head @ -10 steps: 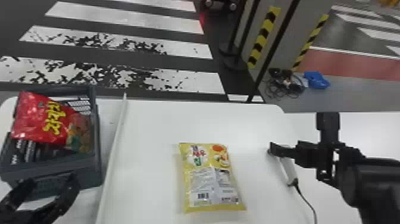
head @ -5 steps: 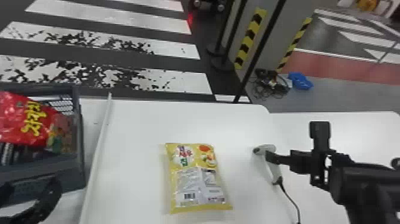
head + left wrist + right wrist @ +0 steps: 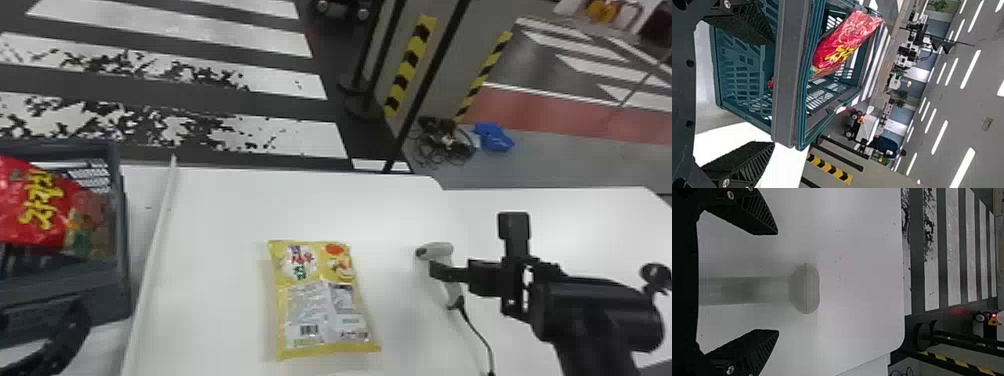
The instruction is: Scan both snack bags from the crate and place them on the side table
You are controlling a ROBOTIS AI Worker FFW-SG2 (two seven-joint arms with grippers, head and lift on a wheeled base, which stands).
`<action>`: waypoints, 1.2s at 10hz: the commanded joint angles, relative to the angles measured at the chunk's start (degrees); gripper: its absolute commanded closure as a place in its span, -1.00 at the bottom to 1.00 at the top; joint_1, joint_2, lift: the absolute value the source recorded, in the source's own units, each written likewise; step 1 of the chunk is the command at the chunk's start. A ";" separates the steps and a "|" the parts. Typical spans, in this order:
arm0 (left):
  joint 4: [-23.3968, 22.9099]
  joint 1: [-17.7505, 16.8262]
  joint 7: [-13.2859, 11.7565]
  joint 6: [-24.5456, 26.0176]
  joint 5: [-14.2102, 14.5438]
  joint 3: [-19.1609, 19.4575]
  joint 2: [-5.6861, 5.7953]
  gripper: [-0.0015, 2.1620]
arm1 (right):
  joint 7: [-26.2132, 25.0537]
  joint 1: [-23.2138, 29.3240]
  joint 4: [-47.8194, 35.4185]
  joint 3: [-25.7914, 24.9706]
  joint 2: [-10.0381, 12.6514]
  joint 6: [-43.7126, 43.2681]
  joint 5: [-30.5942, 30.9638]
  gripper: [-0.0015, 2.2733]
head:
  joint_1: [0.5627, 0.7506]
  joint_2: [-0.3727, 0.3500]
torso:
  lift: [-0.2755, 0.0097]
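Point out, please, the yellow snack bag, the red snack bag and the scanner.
Yellow snack bag (image 3: 323, 302), head view: its pale label.
Red snack bag (image 3: 841, 53), left wrist view: its yellow lettering.
Scanner (image 3: 441, 249), head view: its head.

"What gets lost around the crate (image 3: 122, 250)?"
"Its left part, and the end of the red bag (image 3: 42, 215) inside, cut off by the head view. Near side of the crate, the left gripper (image 3: 40, 310) is cropped too."
"Right of the crate?"
"Yellow bag (image 3: 320, 300), small print unreadable. Farther right, the right gripper (image 3: 437, 271) hides some of the scanner (image 3: 436, 249)."
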 commanded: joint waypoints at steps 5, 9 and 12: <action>0.21 -0.10 0.00 0.01 0.00 0.01 0.00 -0.92 | 0.07 -2.21 5.64 1.16 -0.02 -3.43 1.48 -0.45 | 0.41 -0.86 | 0.26; 0.12 -0.10 0.00 0.01 0.00 -0.08 0.00 -0.92 | -0.11 -3.26 6.43 1.25 -0.11 -2.55 3.32 0.83 | 0.41 -0.89 | 0.26; 0.03 -0.02 0.00 0.01 0.00 -0.08 0.09 -0.92 | -0.02 -3.61 6.61 2.21 -0.29 -0.97 4.03 0.98 | 0.41 -0.90 | 0.26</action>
